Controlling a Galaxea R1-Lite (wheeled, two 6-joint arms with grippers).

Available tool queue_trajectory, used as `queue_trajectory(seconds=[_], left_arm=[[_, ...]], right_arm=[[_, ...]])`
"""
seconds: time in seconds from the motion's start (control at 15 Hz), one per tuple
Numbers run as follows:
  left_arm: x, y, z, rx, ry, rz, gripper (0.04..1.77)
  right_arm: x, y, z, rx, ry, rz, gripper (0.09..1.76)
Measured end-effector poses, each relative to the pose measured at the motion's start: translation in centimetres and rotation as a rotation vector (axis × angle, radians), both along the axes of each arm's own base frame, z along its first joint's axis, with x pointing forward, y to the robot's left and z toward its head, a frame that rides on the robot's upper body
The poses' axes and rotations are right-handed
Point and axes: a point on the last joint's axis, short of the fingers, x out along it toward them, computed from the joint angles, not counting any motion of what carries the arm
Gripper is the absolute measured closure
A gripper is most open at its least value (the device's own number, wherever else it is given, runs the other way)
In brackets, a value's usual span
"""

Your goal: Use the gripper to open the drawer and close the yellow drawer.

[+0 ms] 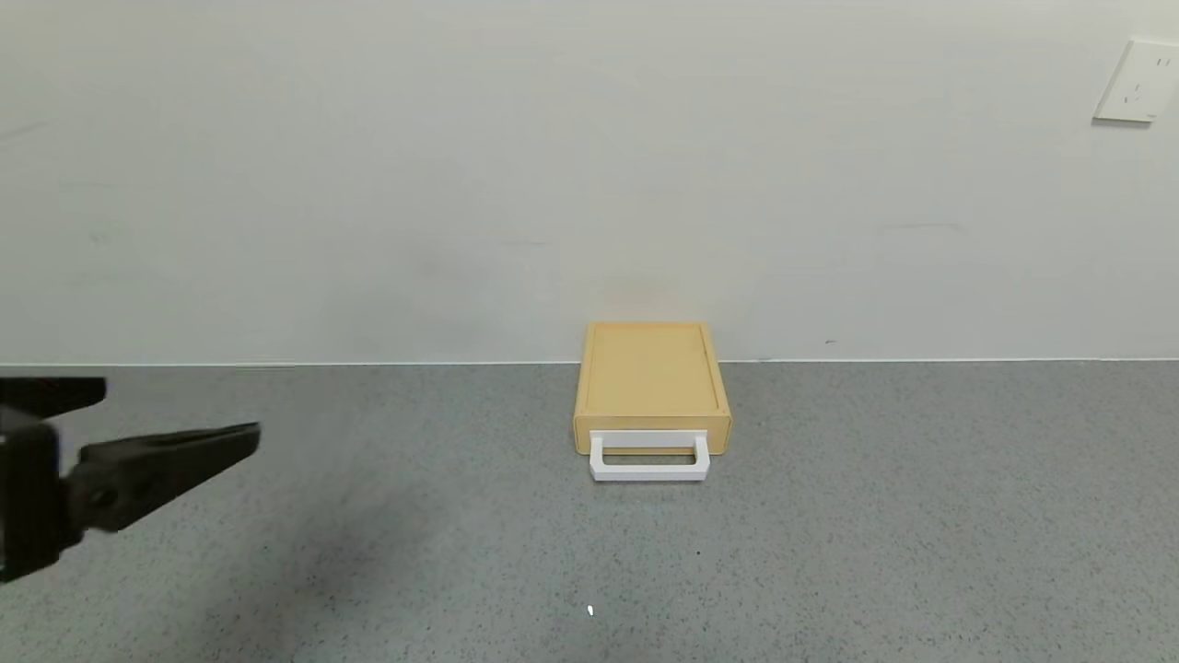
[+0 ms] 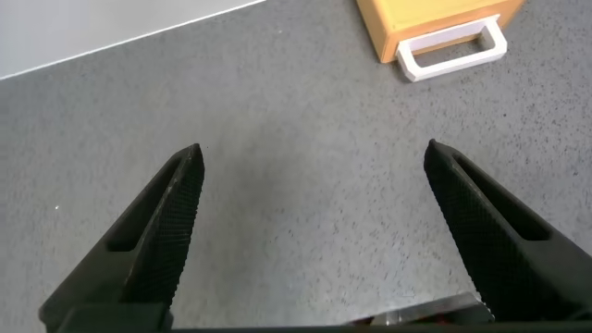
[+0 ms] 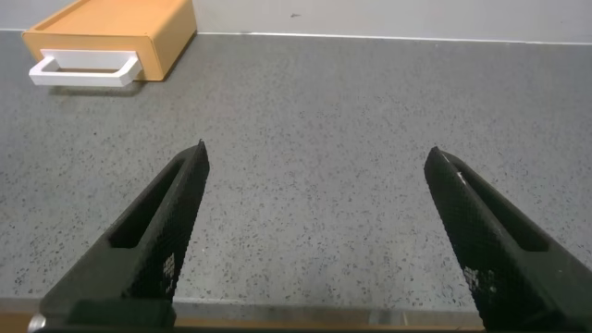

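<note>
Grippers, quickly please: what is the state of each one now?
Left gripper: open, holding nothing, away from the yellow drawer.
Right gripper: open, holding nothing.

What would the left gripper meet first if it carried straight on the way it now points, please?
Probably nothing but bare grey table: the left gripper, fingers open, aims past the yellow drawer, whose white handle lies off to one side; depth is uncertain.

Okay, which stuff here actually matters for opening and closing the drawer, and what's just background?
For the job:
- yellow drawer, shut in its case against the wall
- white loop handle on its front
- left gripper, jaws open, off to the drawer's left
- right gripper, jaws open, seen only in its wrist view

Just there:
- grey table
- wall socket
</note>
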Motion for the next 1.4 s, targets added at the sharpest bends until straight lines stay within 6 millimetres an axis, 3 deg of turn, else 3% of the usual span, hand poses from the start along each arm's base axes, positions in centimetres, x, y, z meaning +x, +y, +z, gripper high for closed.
queue_trajectory(seconds=[0.33, 0.67, 0.93, 1.13, 1.4], left_arm=[[-8.0, 4.8, -2.1, -0.095, -0.159, 0.104, 0.09], [-14.1, 6.0, -4.8, -0.132, -0.327, 0.284, 0.09], [-16.2, 5.8, -7.5, -0.122, -0.385, 0.362, 0.09], [-17.2, 5.3, -10.3, -0.132, -0.414, 0.3, 0.09], [-16.3, 5.0, -14.1, -0.133, -0.519, 0.206, 0.09]], right_arm=[[0.0, 0.0, 0.0, 0.0, 0.0, 0.0, 0.14], [0.0, 0.0, 0.0, 0.001, 0.0, 0.0, 0.14], [0.0, 0.0, 0.0, 0.001, 0.0, 0.0, 0.14], [0.0, 0.0, 0.0, 0.0, 0.0, 0.0, 0.14], [0.0, 0.0, 0.0, 0.001, 0.0, 0.0, 0.14]])
